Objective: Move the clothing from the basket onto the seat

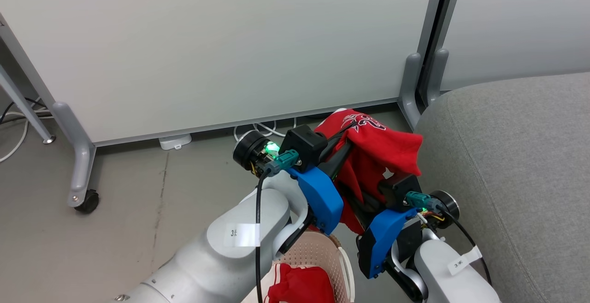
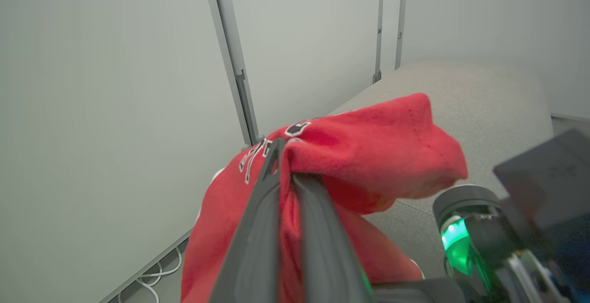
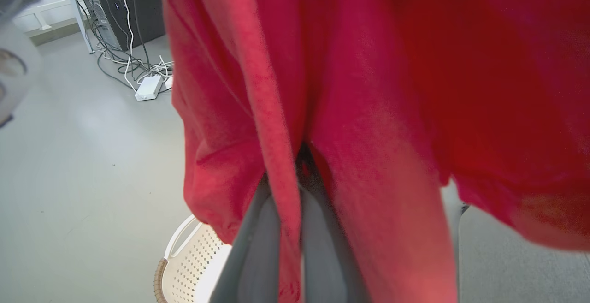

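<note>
The left end effector [image 2: 286, 160] and right end effector [image 3: 290, 169] each pinch the lettered red garment [image 1: 382, 151] (above the basket [image 1: 318, 254]).

Mid-frame the clothing [image 1: 373, 148] is bright red with white lettering (outlined in black); at bottom centre the basket [image 1: 322, 252] is cream, dotted with holes; at right the seat [image 1: 516, 164] is woven grey; the wrist covers [image 1: 322, 197] are blue.

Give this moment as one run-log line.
left claw: shut on lettered garment | right claw: shut on it | position: above basket, beside seat | basket: second garment inside
</note>
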You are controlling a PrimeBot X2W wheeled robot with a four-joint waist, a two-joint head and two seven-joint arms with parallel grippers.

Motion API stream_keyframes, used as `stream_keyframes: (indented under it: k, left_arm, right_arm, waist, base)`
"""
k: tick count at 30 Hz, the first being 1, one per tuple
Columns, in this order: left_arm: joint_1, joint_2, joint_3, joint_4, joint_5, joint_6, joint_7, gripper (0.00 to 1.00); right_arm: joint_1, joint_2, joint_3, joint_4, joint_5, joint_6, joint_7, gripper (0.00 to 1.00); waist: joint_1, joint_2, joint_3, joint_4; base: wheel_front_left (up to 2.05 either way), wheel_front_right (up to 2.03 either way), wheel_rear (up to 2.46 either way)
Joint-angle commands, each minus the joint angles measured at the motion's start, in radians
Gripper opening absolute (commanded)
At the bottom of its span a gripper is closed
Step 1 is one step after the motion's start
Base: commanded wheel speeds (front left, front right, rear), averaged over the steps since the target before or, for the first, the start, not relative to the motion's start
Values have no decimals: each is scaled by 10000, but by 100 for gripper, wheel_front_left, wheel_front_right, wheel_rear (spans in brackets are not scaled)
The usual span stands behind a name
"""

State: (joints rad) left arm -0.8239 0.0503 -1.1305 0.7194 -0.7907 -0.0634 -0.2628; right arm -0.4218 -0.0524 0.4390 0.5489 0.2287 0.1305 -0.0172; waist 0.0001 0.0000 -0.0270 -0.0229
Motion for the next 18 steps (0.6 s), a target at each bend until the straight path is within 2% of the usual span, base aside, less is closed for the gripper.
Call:
stream_keyframes:
  k: [1,2,3,4,11,14,18]
  left_arm:
    - [38,1,72,41,-22,-33,-30,0]
    - [36,1,79,47,-22,-26,-30,15]
    - [31,1,86,49,-12,-13,-30,46]
    - [23,1,88,42,12,-3,-30,100]
    - [312,4,523,-112,144,151,-29,100]
    - [712,31,1170,-319,509,256,-29,100]
    - [1508,335,1987,-879,1229,458,-29,100]
  right_arm:
    - [149,-56,-43,-53,-39,5,23,0]
    - [167,-56,-63,-65,-44,5,24,0]
    - [181,-57,-79,-73,-53,5,8,0]
    - [189,-57,-93,-81,-64,5,12,0]
    - [215,-51,-169,-202,-108,5,44,0]
    - [256,-76,-250,-313,-180,5,46,0]
    - [335,-110,-402,-470,-228,5,91,0]
  waist:
    - [-1,0,3,-2]
    - [-1,0,6,-5]
    - [-1,0,11,-7]
    - [-1,0,15,-10]
    - [-1,0,53,-12]
    - [-1,0,79,22]
    - [-1,0,127,83]
  base:
    - [0,0,0]
    - [0,0,0]
    - [0,0,0]
    - [0,0,0]
    - [0,0,0]
    - [0,0,0]
    - [0,0,0]
